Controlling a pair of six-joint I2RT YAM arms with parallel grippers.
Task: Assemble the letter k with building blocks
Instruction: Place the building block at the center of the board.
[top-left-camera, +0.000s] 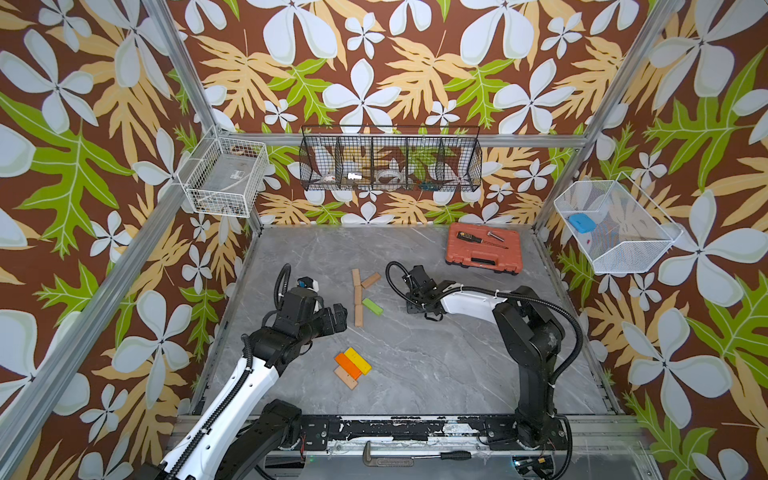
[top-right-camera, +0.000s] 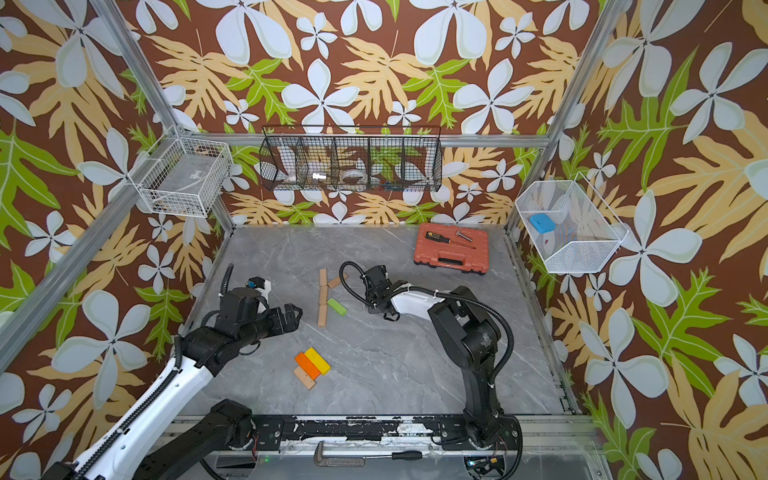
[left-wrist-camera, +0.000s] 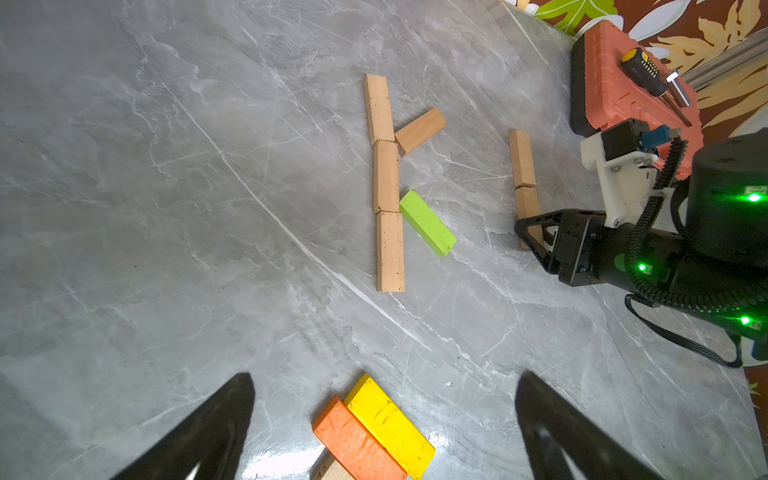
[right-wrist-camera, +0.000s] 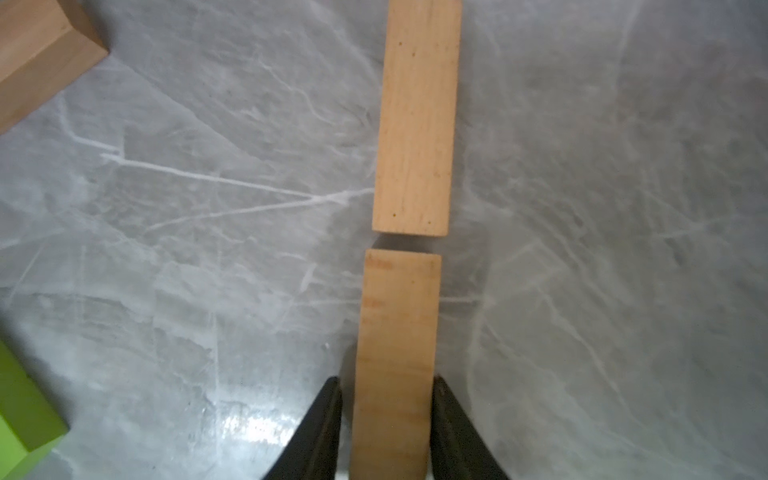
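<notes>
Right claw (right-wrist-camera: 386, 380) is low on the worktop (right-wrist-camera: 166, 249), jaws narrow and astride one end of a plain plank (right-wrist-camera: 395, 332). Whether they press it or stand just clear cannot be told. That plank lies flat, end to end with a second plain plank (right-wrist-camera: 415, 124), a small gap between; judged to be set in line, parallel to the letter. Left of the worktop's centre, a stem of three plain planks (left-wrist-camera: 386, 178) carries a slanted plain plank (left-wrist-camera: 419, 129) and a green plank (left-wrist-camera: 428, 222) as arms — the K reads near complete. The right arm reaches low from the near right corner, wrist tipped down. Left claw (left-wrist-camera: 384, 376) is wide and empty, raised over the yellow plank (left-wrist-camera: 390, 424) and orange plank (left-wrist-camera: 357, 444) toward the near edge.
</notes>
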